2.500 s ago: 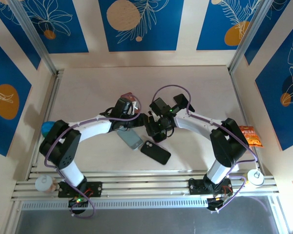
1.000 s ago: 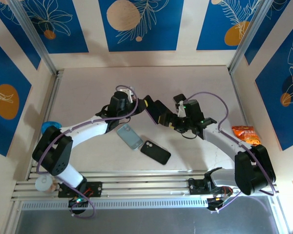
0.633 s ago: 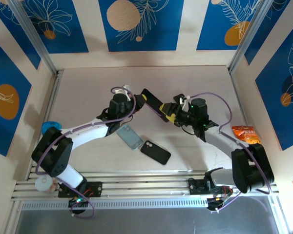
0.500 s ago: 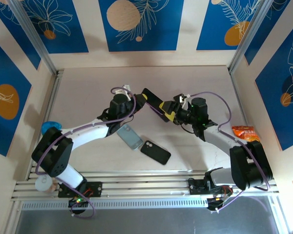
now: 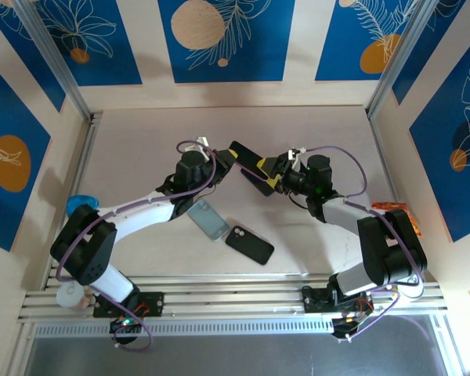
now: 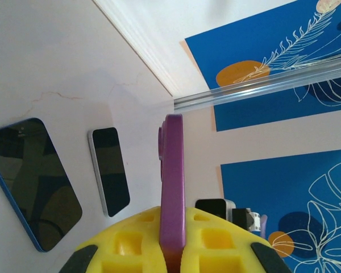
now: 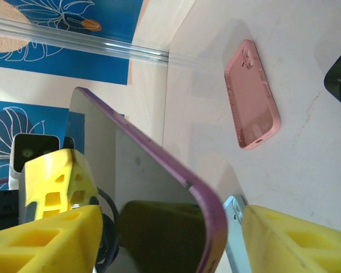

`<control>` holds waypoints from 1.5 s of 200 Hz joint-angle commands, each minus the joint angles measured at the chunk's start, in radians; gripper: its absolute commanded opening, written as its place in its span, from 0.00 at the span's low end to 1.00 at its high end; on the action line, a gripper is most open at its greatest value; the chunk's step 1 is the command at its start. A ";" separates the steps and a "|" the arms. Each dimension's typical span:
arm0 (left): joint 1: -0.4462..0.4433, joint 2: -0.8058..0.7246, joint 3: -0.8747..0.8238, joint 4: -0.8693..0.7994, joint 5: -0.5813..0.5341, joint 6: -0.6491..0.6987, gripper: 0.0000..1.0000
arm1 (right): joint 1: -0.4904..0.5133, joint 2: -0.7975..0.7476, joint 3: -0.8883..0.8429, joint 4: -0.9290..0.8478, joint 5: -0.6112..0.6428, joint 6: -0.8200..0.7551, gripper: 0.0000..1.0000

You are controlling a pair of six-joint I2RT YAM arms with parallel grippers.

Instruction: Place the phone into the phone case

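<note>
The left gripper (image 6: pixel 173 225) is clenched on the phone (image 6: pixel 172 170). In the left wrist view its yellow fingers (image 6: pixel 131 245) press both flat faces, and the purple-edged phone stands edge-on between them, pointing away from the camera.

The right gripper (image 5: pixel 272 175) meets the phone's other end. In the right wrist view its yellow fingers stand spread on either side of the phone's width. A thin gap shows between the purple edge and the finger at that frame's right, so this gripper is released rather than clamped. The phone's glossy dark face fills the space between the fingers.

From above, the phone hangs tilted in the air between the two grippers, over the middle of the desk (image 5: pixel 141 133) and a little toward its far edge.

The pink phone case (image 7: pixel 252 96) lies flat on the desk beyond the phone in the right wrist view. It is apart from both grippers, with its camera cut-out end toward the aluminium rail (image 7: pixel 74 35) at the wall.

A blue phone (image 5: pixel 209 219) and a black phone (image 5: pixel 249 244) lie flat just beside each other, closer to the desk's near edge and below the held phone in the top view.

An orange snack packet (image 5: pixel 393 208) sits at the desk's right edge, partly behind the right arm.
</note>
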 commanded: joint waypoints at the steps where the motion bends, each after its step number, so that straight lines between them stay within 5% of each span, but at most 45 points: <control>1: -0.013 -0.038 0.028 0.076 0.031 -0.039 0.00 | -0.004 0.039 0.039 0.087 -0.030 0.029 0.59; 45: -0.008 -0.037 0.018 0.034 0.029 -0.014 0.00 | -0.005 0.045 0.041 0.098 -0.037 0.035 0.13; 59: -0.005 -0.043 0.015 0.000 0.018 0.011 0.09 | -0.005 0.011 0.042 0.038 -0.021 0.006 0.00; 114: 0.038 -0.040 0.028 -0.101 0.028 0.090 0.51 | -0.009 -0.145 0.053 -0.199 0.039 -0.086 0.00; 135: 0.071 -0.041 0.029 -0.143 0.038 0.115 0.57 | -0.017 -0.174 0.062 -0.269 0.041 -0.096 0.00; 180: 0.198 -0.016 0.064 -0.340 0.049 0.246 0.56 | -0.055 -0.231 0.069 -0.406 0.034 -0.136 0.00; 218: 0.263 0.185 0.256 -0.536 0.106 0.432 0.53 | -0.097 -0.243 0.082 -0.469 -0.003 -0.155 0.00; 264: 0.273 0.429 0.480 -0.684 0.161 0.543 0.49 | -0.156 -0.246 0.113 -0.533 -0.046 -0.178 0.00; 300: 0.266 0.473 0.502 -0.760 0.170 0.538 0.46 | -0.193 -0.248 0.120 -0.547 -0.073 -0.181 0.00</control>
